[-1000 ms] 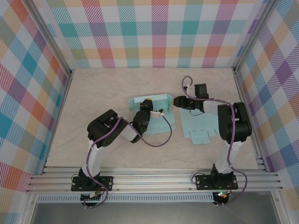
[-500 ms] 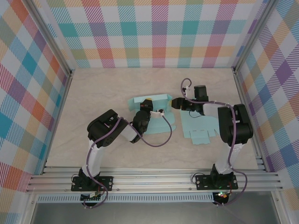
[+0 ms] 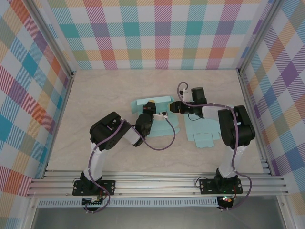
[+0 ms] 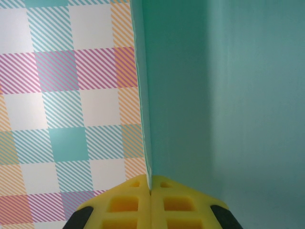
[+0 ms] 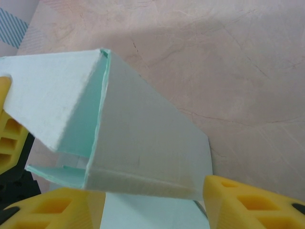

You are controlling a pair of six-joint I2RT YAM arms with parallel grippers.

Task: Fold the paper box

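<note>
**Q.** Where does the pale turquoise paper box (image 3: 162, 100) lie?

**A.** It lies at the centre of the overhead view, on the beige marbled tabletop (image 3: 95, 95). One long wall stands raised, and the flat unfolded flaps (image 3: 202, 130) spread toward the right of the frame.

**Q.** How do the hands stand?

**A.** The left gripper (image 3: 151, 106) is pinched on the raised wall (in its wrist view the yellow pads (image 4: 140, 186) meet on the panel's thin edge). The right gripper (image 3: 175, 107) has its jaws apart at the wall's right end. In the right wrist view its yellow fingers (image 5: 214, 200) flank the lower edge of a folded corner panel. Whether they touch the paper cannot be told.

**Q.** Which step is in hand?

**A.** By judgement, an end wall is being raised. The fold seems no more than half done, since much of the sheet lies flat. The next move probably calls for the right jaws to close on the corner panel and turn it inward while the left anchors the wall. The grip should be light, as paper creases readily.

**Q.** What does each view add?

**A.** The overhead view gives the whole layout, with both arms and the flat flaps. The left wrist view sets a plain turquoise face against the plaid wall (image 4: 62, 95) and confirms the clamp. The right wrist view shows doubled layers at the corner that cannot be made out from above.
</note>
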